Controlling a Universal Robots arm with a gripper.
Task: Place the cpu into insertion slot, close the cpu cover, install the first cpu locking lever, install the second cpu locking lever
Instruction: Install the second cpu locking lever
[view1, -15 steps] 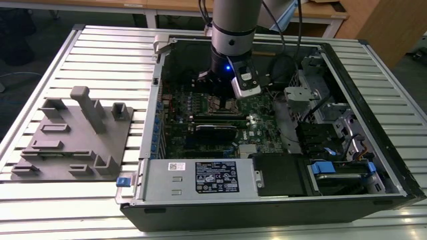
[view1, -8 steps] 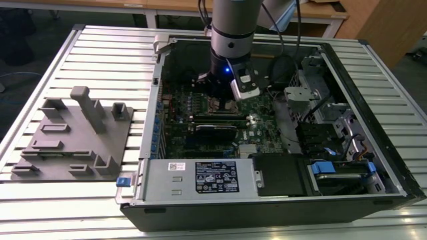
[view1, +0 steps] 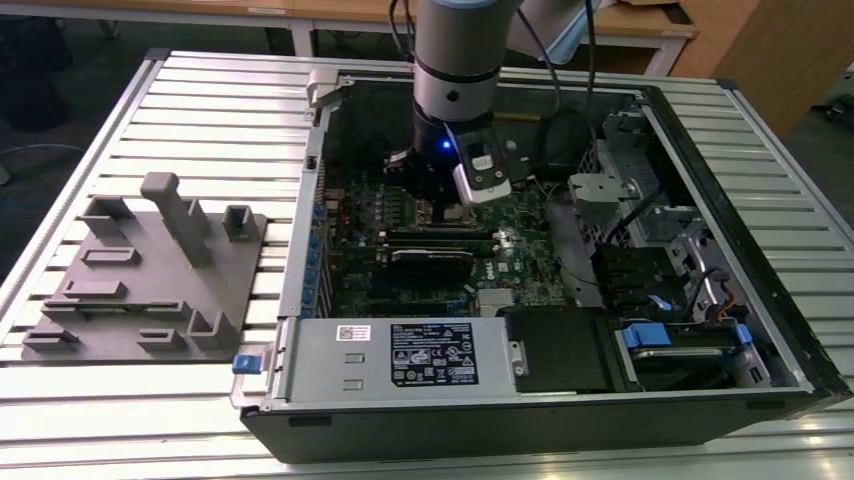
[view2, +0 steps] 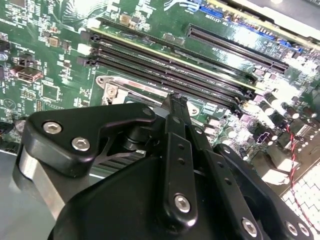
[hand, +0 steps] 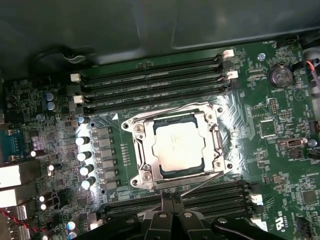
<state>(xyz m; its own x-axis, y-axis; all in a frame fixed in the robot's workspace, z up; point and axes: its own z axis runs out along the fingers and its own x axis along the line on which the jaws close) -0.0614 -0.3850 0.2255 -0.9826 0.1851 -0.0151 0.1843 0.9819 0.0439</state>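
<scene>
- I work in a lab or workshop: my arm (view1: 457, 60) hangs over a slatted aluminium table (view1: 214, 110).
- An opened computer case (view1: 561, 330) lies on it, beside a grey fixture block (view1: 147, 290).
- Wooden desks (view1: 334, 15) stand behind.

Claw (hand: 172, 201) tips cut off by frame edge; insertion slot (view2: 120, 92) mostly behind claw.

exterior view high and oblique, both wrist views close over motherboard (hand: 280, 150)

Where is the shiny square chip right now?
In the first wrist view, the cpu sits in the insertion slot, framed by the cpu cover, between two rows of long black memory slots.
</scene>
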